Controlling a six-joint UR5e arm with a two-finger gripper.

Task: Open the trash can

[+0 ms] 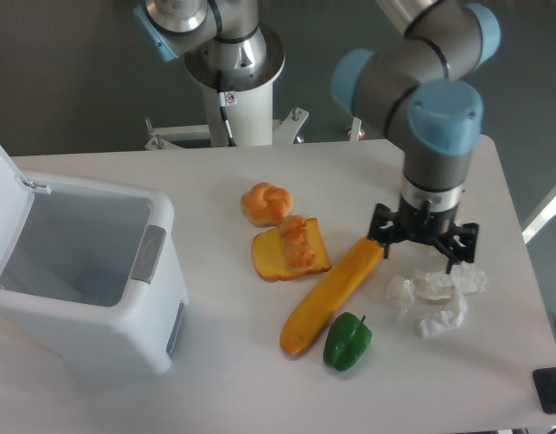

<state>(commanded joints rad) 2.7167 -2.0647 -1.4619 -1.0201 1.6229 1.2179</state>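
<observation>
The trash can (124, 334) is a large white boxy bin at the left of the table. Its lid (4, 212) stands raised at the far left and the inside shows, with nothing in it. A grey latch tab (151, 254) sits on its right wall. My gripper (424, 251) is far to the right of the bin. It points down well above a crumpled white paper (436, 294), with its black fingers (379, 237) spread apart and nothing between them.
A bread roll (266, 202), a toast slice with topping (289, 250), a long yellow-orange squash (332, 295) and a green pepper (348, 342) lie mid-table between bin and gripper. The robot base (234, 63) stands at the back. A dark object (551, 389) sits at the front right edge.
</observation>
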